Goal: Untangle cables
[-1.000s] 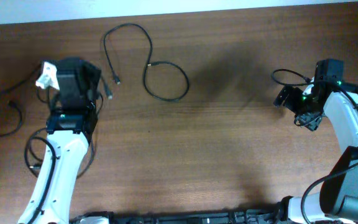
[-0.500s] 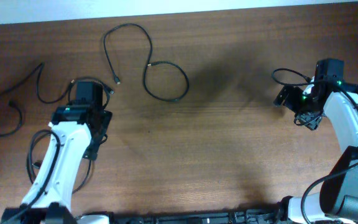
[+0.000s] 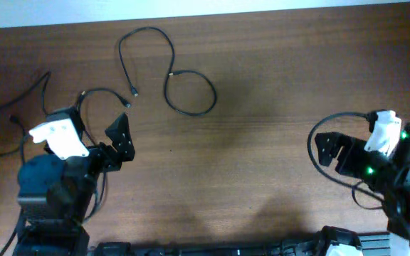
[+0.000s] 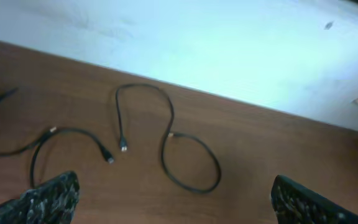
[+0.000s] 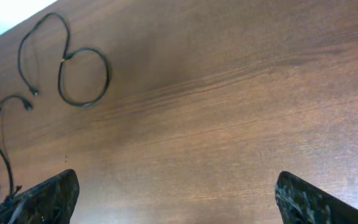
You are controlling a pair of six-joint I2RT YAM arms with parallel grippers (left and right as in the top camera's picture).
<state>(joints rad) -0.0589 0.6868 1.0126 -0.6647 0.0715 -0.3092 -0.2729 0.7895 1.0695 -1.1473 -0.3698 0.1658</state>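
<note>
Three thin black cables lie on the brown table. One (image 3: pixel 148 29) (image 4: pixel 143 85) (image 5: pixel 79 104) snakes from a small plug into a closed loop at the far middle. Another cable (image 3: pixel 104 89) (image 4: pixel 73 129) (image 5: pixel 2 143) runs along the far left and ends in a wide curl near the left edge. My left gripper (image 3: pixel 95 129) (image 4: pixel 176 202) is open and empty, raised on the near side of these two cables. My right gripper (image 3: pixel 353 146) (image 5: pixel 179 199) is also open and empty, far to the right over bare wood.
A white wall (image 4: pixel 229 43) borders the table's far edge. Thicker black wires loop round each arm's own wrist (image 3: pixel 319 139). Bare wood (image 3: pixel 262 107) spans the stretch between the two arms.
My left gripper opened and let go of the left cable, then drew back toward the near edge. The right arm also pulled back to the near right.
</note>
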